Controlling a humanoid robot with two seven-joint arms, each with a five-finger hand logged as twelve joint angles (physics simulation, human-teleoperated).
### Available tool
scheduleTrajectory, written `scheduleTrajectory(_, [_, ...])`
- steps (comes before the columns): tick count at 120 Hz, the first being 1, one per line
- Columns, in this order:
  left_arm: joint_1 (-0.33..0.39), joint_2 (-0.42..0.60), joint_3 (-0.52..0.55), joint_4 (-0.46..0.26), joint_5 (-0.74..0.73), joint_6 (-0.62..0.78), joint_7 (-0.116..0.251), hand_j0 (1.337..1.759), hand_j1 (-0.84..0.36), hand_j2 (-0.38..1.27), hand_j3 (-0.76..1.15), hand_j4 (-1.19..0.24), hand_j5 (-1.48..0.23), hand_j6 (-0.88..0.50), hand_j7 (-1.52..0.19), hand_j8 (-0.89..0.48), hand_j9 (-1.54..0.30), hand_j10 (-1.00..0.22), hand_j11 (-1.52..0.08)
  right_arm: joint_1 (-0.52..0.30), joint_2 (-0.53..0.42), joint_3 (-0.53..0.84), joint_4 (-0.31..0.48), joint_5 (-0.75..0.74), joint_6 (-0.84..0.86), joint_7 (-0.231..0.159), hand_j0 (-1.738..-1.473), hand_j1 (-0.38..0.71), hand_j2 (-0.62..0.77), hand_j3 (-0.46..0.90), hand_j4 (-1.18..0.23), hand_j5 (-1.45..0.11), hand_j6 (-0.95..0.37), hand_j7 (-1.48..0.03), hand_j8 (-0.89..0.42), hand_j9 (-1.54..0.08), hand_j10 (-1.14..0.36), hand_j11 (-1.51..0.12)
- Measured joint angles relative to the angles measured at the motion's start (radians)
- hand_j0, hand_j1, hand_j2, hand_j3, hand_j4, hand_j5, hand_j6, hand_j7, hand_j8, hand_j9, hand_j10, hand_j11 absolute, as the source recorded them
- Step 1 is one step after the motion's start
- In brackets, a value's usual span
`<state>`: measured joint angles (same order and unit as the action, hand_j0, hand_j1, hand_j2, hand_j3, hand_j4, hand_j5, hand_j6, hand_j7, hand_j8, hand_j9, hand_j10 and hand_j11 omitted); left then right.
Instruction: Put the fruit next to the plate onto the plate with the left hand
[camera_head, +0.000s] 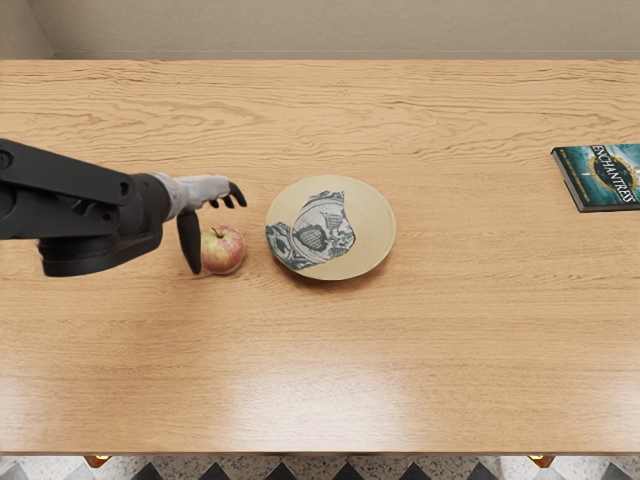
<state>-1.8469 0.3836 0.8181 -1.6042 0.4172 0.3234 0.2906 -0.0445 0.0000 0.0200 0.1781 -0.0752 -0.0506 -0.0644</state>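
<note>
Wood grain runs the length of the table (400, 350), and from where I stand the action is all on its left half. A red-and-yellow apple (223, 249) sits upright on the bare wood, stem up, just beside the left edge of a round tan plate (372, 215) but not touching it; a narrow strip of tabletop shows between them. The plate carries a dark blue-grey pattern across its left and middle, and nothing lies on it.

The dark left arm (70, 205) reaches in from the left edge, ending in the left hand (205, 200), which hangs over the spot just behind and to the left of the apple. That hand is open and grips nothing: its dark-tipped fingers (235, 195) fan out toward the plate, above the apple's far side, while the thumb (189, 245) points down along the apple's left flank. Whether the thumb actually touches the skin I cannot tell; it is very close.

Far off at the right edge lies a dark-covered book (600, 176), flat on the wood, well apart from the plate.
</note>
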Motion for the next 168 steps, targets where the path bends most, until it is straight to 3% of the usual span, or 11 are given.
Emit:
scheduleTrajectory(91, [0.120,-0.090,0.000,0.077,-0.035,0.094,-0.004,1.658,0.05,0.05,0.00,-0.25,-0.32,-0.25,-0.32,-0.25,-0.32,-0.25,-0.32,0.000,0.000,0.000,0.000,0.000,0.000,0.000,-1.658,-0.32,-0.01,0.00,-0.03,-0.03,-0.03,-0.03,-0.03,-0.03,-0.03,-0.03])
scheduleTrajectory(168, [0.166,-0.139,-0.001,0.168,-0.042,0.150,-0.008,1.658,0.06,0.07,0.00,-0.26,-0.33,-0.26,-0.33,-0.26,-0.33,-0.26,-0.33,0.000,0.000,0.000,0.000,0.000,0.000,0.000,-1.658,-0.32,-0.01,0.00,-0.03,-0.03,-0.03,-0.03,-0.03,-0.03,-0.03,-0.03])
